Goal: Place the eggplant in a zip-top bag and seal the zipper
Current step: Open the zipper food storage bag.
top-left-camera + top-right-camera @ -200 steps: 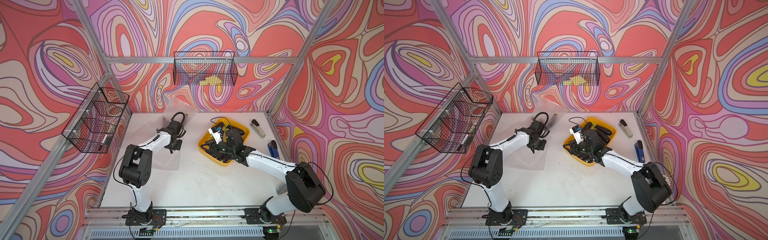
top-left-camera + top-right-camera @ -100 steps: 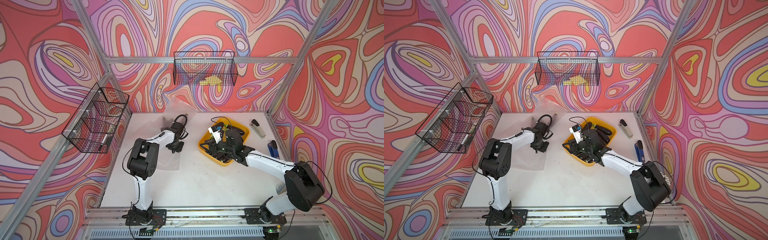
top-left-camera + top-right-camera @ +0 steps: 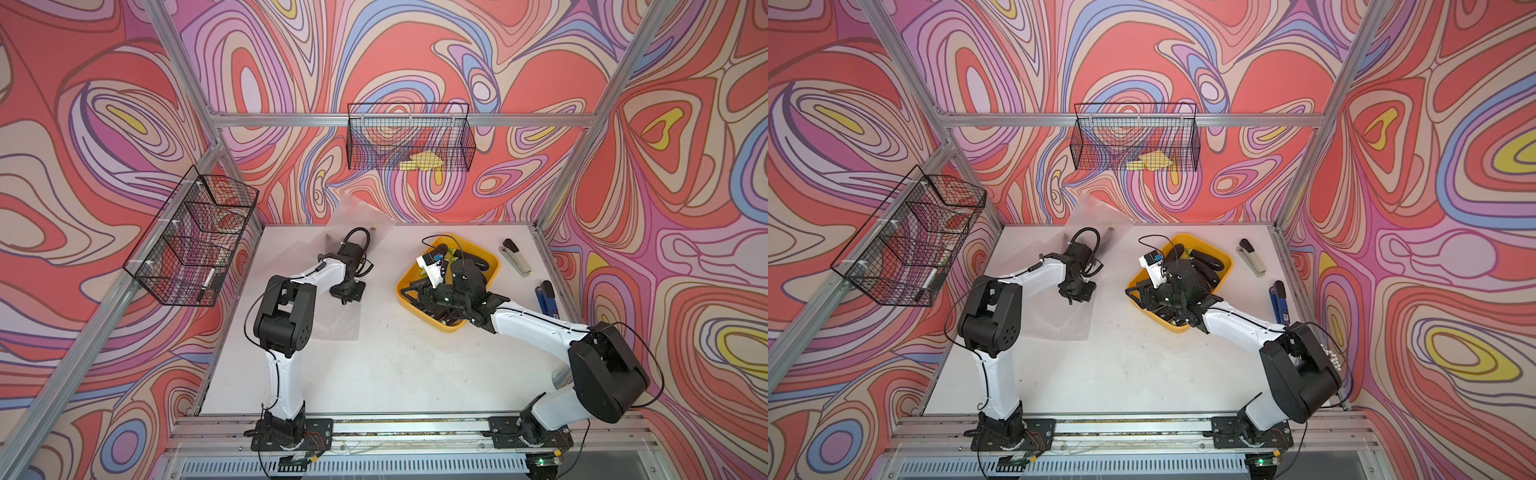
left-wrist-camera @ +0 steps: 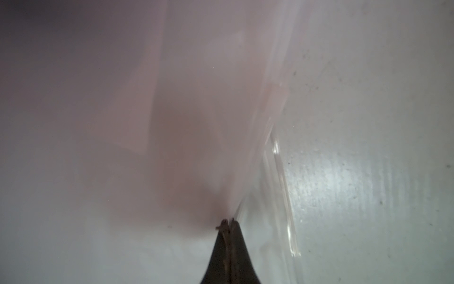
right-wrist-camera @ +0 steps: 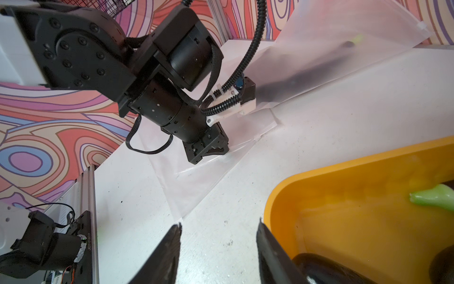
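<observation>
**Eggplant [image 5: 331,270] waiting in the tray while we are pinching the bag**

We are clamping the left gripper [image 4: 228,223] tight on the edge of the zip-top bag [image 3: 338,320], which is lying flat on the table [image 3: 395,374]. The fingertips are meeting on the film just beside a clear strip that looks like the zipper track. We are reading this as a hold meant to lift one layer and make a mouth. The right gripper [image 5: 219,225] is hanging just beside the rim of the yellow tray [image 5: 368,163], jaws half spread and gripping nothing. It is probably waiting for that mouth before going for the fruit.

We are counting two dark eggplants showing plainly in the tray in the right wrist view: the one near the fingers and a second eggplant [image 5: 434,198] with a green stem. The arm is hiding only part of the tray in both top views. Nothing is lying in the flat bag. A second bag [image 5: 344,37] is leaning on the back wall with a dark, green-tipped shape [image 5: 307,71] inside — seemingly one more eggplant. Around them we are seeing two wire baskets [image 3: 409,139] [image 3: 191,237], one stapler [image 3: 515,257] and one blue-handled tool [image 3: 547,297].
</observation>
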You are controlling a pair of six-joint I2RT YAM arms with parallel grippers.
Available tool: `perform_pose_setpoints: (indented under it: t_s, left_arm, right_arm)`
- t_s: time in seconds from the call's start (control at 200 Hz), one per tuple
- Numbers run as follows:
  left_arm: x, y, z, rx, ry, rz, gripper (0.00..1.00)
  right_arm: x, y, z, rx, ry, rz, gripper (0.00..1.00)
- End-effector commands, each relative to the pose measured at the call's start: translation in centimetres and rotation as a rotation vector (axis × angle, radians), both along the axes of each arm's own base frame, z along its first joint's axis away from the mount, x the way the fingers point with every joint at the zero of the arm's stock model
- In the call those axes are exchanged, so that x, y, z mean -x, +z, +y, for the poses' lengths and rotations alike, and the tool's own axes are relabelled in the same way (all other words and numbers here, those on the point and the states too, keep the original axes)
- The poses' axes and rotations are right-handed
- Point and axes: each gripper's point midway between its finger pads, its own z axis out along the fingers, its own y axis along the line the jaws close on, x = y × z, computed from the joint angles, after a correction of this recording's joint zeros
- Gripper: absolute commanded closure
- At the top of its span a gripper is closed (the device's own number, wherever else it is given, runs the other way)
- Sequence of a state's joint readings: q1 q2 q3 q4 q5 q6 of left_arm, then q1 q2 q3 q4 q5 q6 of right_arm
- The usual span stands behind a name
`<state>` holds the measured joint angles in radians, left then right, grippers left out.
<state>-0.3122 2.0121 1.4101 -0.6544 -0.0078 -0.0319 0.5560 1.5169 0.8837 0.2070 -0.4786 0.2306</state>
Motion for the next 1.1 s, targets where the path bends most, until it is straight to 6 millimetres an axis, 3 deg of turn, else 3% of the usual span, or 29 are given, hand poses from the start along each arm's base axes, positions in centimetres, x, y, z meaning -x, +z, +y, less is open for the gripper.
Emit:
perform_pose_setpoints:
  t_s: [0.0,0.135,0.316,0.541,0.846,1.097]
  left_arm:
    - [-0.2,0.4,0.2,0.004,-0.004,0.005,1.00]
    - [-0.5,0.7,0.6,-0.010,0.004,-0.017,1.00]
    - [-0.9,2.5,0.5,0.007,0.012,-0.069,1.00]
    - [1.1,5.8,-0.7,0.110,0.032,-0.063,1.00]
    - [4.5,10.8,-3.6,0.356,0.051,-0.098,1.00]
    - [5.0,10.7,-5.3,0.445,0.055,-0.102,1.00]
  right_arm:
    - [0.2,-0.7,0.0,0.002,-0.006,0.016,0.48]
    - [0.2,-0.7,-0.1,0.000,-0.008,0.015,0.48]
    - [0.3,-0.7,-0.2,-0.002,-0.010,0.015,0.49]
    - [0.7,-0.6,0.3,-0.056,-0.006,0.051,0.48]
    - [-1.0,1.2,5.2,-0.202,-0.120,0.100,0.55]
    - [-3.1,0.4,7.3,-0.281,-0.211,0.187,0.53]
